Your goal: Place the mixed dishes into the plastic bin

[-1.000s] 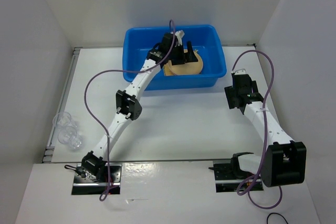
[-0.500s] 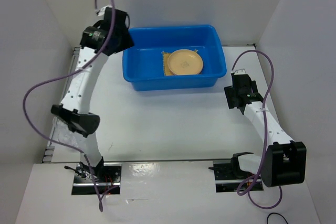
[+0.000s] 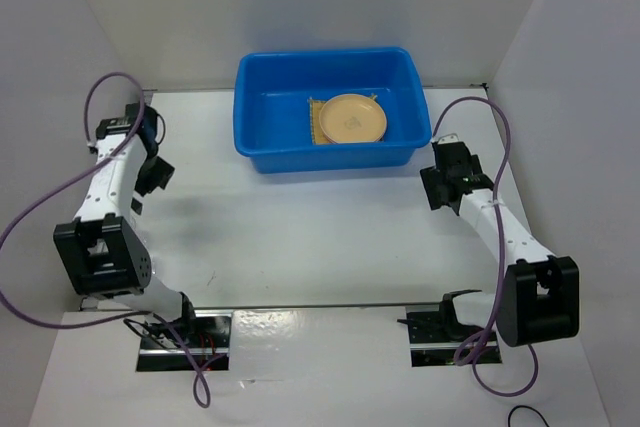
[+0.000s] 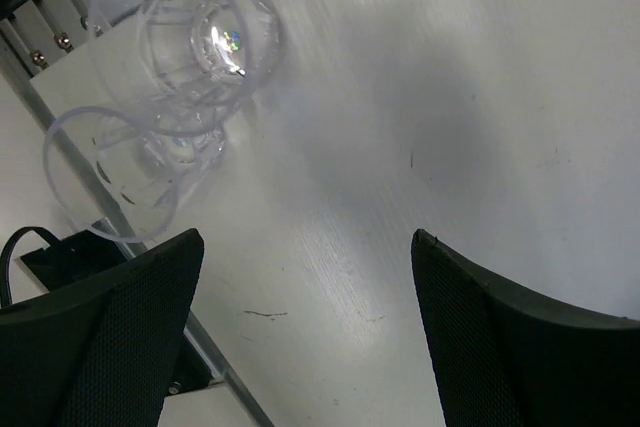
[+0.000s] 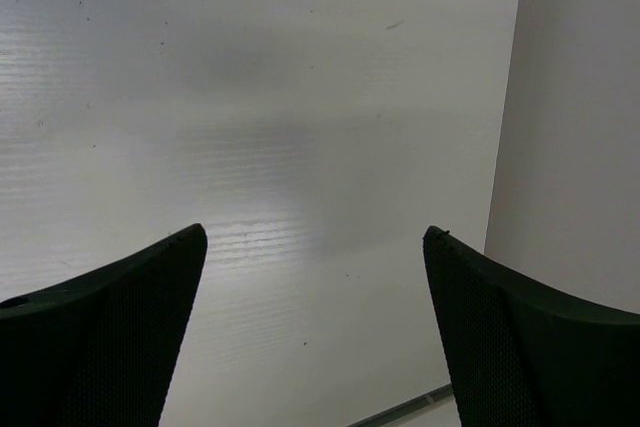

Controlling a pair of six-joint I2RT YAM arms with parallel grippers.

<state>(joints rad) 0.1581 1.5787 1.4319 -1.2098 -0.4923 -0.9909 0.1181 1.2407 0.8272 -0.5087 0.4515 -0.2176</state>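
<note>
- Two small clear cups (image 4: 160, 97) sit at the far left, by the metal rail (image 4: 45, 32) at the edge of the white table (image 3: 320, 237). They seem to touch each other.
- My left gripper (image 4: 310, 332) is the nearer one by far. Its jaws are wide apart with nothing between them. In the left wrist view the cups lie ahead of the fingertips and off to the left, so I think I must swing that way first.
- I cannot tell if the cups stand up or lie tipped; the clear plastic is hard to read. From above, the left arm hides them.
- The big bright blue plastic bin (image 3: 330, 159) is at the back, in the middle. Inside it the round tan-orange plate (image 3: 352, 118) rests on the square yellowish woven mat (image 3: 316, 125) — only the mat's edge shows.
- I see no pink plate anywhere.
- My right gripper (image 5: 315, 332) hangs over bare table, jaws apart and empty — well away from the cups.
</note>
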